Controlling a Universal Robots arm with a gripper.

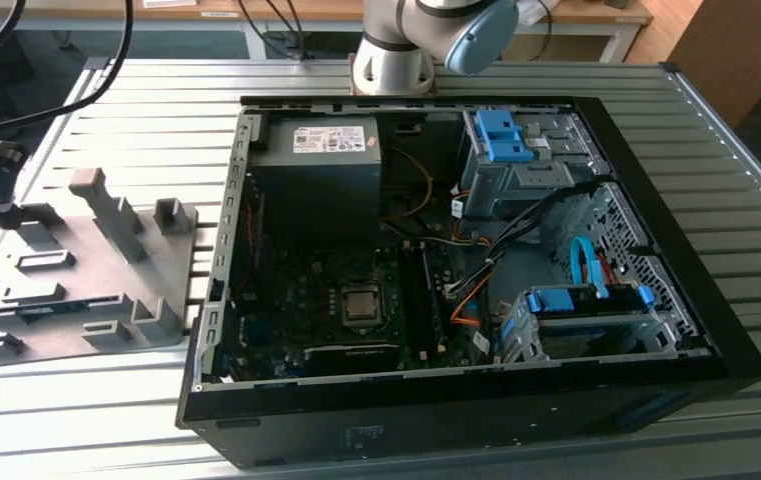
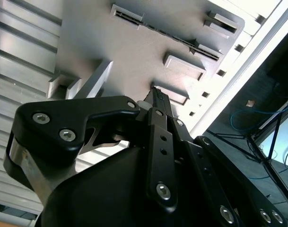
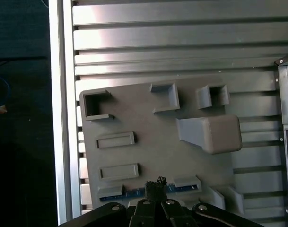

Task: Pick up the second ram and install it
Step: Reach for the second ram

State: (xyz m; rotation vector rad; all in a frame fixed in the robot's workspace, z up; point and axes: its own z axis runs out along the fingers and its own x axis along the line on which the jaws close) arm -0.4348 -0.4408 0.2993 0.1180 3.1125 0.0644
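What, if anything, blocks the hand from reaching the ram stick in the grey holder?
Probably nothing, so likely yes: in the first wrist view the hand hangs over the ram stick, which stands in its slot of the grey holder with nothing lying above it.

- The second ram, in a slot of the grey holder, has its middle hidden behind the gripper in the first wrist view.
- The arm is cut off by the exterior view's top edge.

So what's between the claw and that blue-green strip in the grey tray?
Nothing: in the first wrist view the gripper lines up right over the second ram in its grey tray slot, with no object between.
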